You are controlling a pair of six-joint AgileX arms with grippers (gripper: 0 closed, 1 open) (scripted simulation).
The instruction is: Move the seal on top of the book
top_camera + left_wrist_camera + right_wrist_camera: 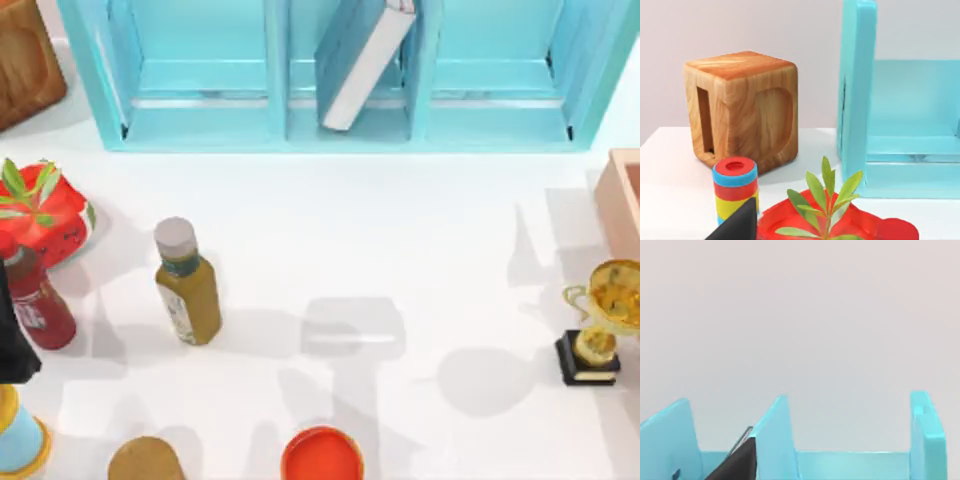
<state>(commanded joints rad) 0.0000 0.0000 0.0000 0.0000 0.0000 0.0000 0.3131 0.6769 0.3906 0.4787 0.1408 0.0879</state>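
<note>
At the lower edge of the top view stood a small round-topped piece, red with an orange rim [322, 455], judged to be the seal. It was upright on the white table [420, 250] and nothing gripped it. A tan-brown dome-topped object [145, 460] stood to its left. At the left edge, the left pincer [14, 340] hung dark beside a dark red bottle [38, 305], apparently parked. Whether it was wide or narrow could not be told. An olive-green bottle with a grey cap [186, 285] stood at centre left, and a gold trophy on a black base [598, 325] at the right edge. The right pincer [735, 462], its opening likewise impossible to tell, was raised and faced the teal-blue shelf unit [200, 130] across the top of the frame. In the shelf's middle compartment the thick teal-blue hardcover book [365, 60] leaned slantwise. The bay is wider than the book, so it had tipped against a divider. Its cover therefore probably offered no level rest for the seal.
</note>
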